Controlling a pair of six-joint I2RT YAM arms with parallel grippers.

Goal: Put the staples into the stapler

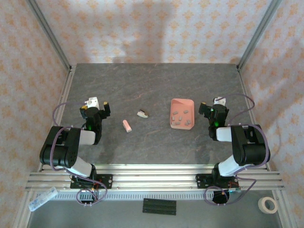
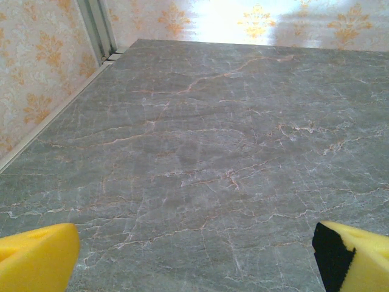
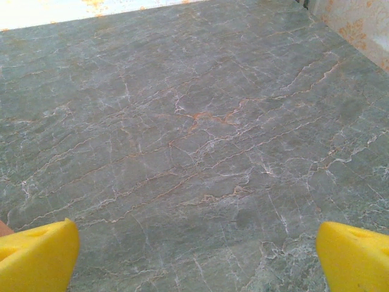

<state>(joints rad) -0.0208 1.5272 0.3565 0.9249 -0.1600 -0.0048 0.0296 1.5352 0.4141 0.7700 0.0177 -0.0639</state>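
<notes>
Several tiny grey staples (image 1: 181, 117) lie loose inside the salmon-pink tray (image 1: 182, 101), right of centre on the grey marbled table (image 1: 156, 80). They look light, stiff and slippery, likely to skid or tip; pinching one block across its long sides seems safest. Well left of the tray lies the pale-pink stapler (image 1: 127, 126), small and light, best held across its narrow body. A small pale-and-dark object (image 1: 143, 114) sits near it. Left gripper (image 1: 97, 105) and right gripper (image 1: 212, 105) both stand wide, holding nothing, the right just beside the tray.
</notes>
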